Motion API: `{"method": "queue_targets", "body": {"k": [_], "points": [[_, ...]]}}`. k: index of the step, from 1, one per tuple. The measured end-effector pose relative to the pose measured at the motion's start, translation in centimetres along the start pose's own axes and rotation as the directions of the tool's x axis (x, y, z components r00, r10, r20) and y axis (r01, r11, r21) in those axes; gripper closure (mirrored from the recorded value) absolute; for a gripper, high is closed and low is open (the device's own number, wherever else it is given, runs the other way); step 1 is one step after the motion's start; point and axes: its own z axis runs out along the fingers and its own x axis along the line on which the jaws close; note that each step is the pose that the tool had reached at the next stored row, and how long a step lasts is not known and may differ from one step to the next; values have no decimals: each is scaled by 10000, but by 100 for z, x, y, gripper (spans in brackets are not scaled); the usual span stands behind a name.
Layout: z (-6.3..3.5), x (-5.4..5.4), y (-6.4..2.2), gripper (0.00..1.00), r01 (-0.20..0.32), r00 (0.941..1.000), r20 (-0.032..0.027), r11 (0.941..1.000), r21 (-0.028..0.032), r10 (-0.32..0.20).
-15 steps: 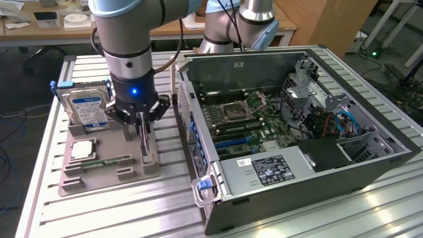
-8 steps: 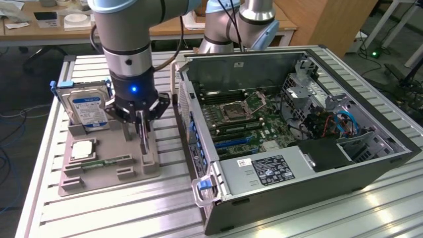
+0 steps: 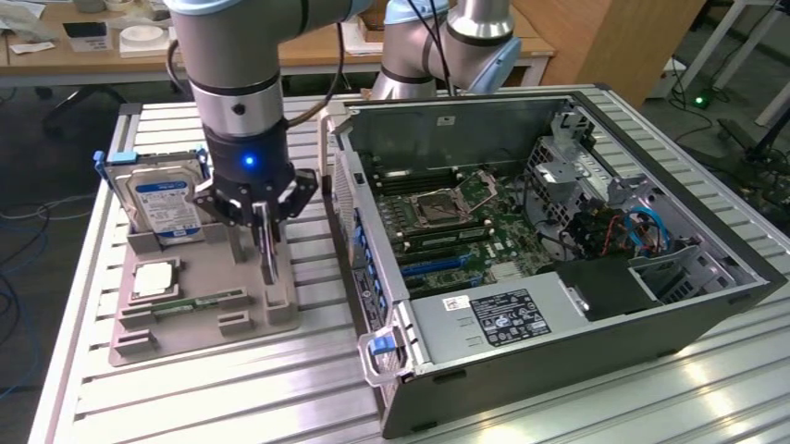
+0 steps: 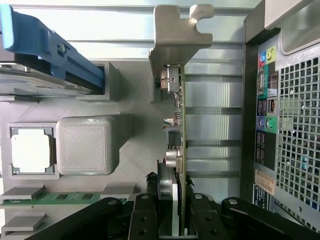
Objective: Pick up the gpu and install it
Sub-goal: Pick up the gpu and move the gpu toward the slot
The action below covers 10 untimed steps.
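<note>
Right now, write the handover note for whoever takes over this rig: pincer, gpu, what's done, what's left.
Pincer: shut on the gpu, which stands on edge between the fingers with its silver bracket pointing away from the wrist.
Gpu: at the gray holder, beside the open computer case. Cannot tell whether it is clear of its slot there.
Done: the grasp.
Left: the install. The card is outside the case, and there is no gpu on the motherboard.

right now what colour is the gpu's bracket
Plain silver metal; the gpu bracket shows best in the wrist view.
</note>
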Motion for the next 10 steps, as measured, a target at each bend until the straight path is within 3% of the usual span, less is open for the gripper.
{"method": "queue_targets", "body": {"k": [10], "points": [[-63, -1, 1, 72, 0, 10000, 0, 10000, -5, 0]]}}
